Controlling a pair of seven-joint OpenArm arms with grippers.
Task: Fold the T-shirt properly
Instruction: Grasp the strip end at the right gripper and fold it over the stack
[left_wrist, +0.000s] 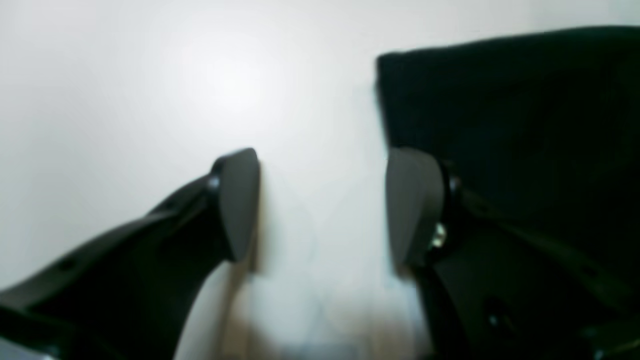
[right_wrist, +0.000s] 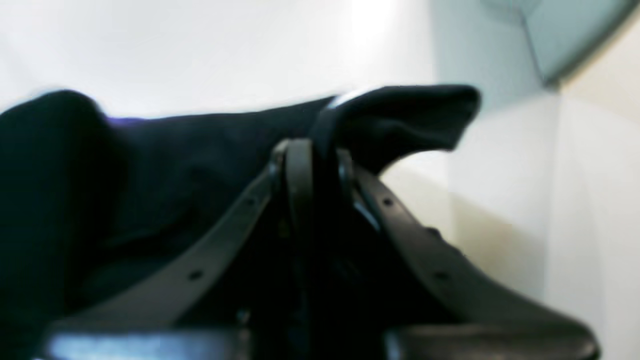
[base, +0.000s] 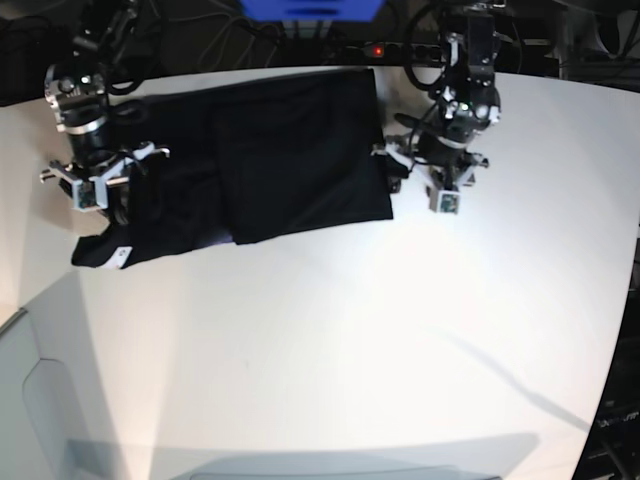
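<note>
The soft, light shirt (right_wrist: 200, 165) is bunching in the pinching right gripper (right_wrist: 320, 160); the left gripper (left_wrist: 322, 205) is gaping beside its hem.

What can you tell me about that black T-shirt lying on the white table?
The T-shirt is black, of soft matte cloth, and lies partly folded near the far edge of the white table, one layer doubled over the middle. A small white tag shows at its near corner. The right gripper is shut on a raised bit of its edge. The left gripper stands open beside the opposite edge, with only bare table between its fingers.
</note>
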